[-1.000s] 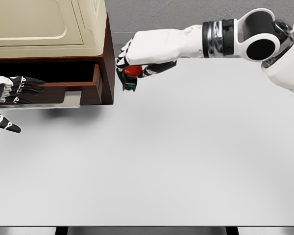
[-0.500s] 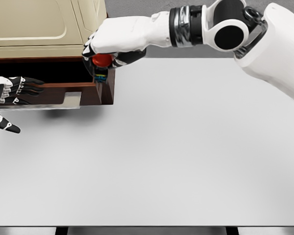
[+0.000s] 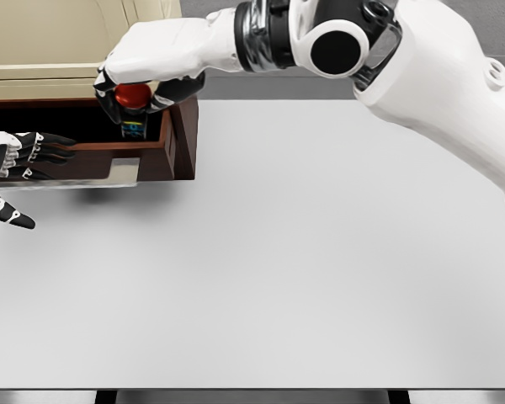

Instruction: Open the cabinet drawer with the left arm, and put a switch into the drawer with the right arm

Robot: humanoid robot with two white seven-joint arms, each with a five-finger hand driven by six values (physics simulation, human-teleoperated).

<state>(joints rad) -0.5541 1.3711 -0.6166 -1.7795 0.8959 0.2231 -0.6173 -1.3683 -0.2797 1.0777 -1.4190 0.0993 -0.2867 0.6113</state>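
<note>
Head view is showing the right hand (image 3: 143,76) gripping the switch (image 3: 132,105), its fingers curling round the red cap while the dark body is hanging down, long axis roughly upright. The switch is sitting over the open drawer (image 3: 151,151), just inside its right wall, so the coming release is turning on a short drop straight down; how far above the drawer floor it is hanging is hard to judge. The right arm is reaching across from the upper right. The left hand (image 3: 17,172), fingers spread and holding nothing, is resting at the drawer front.
</note>
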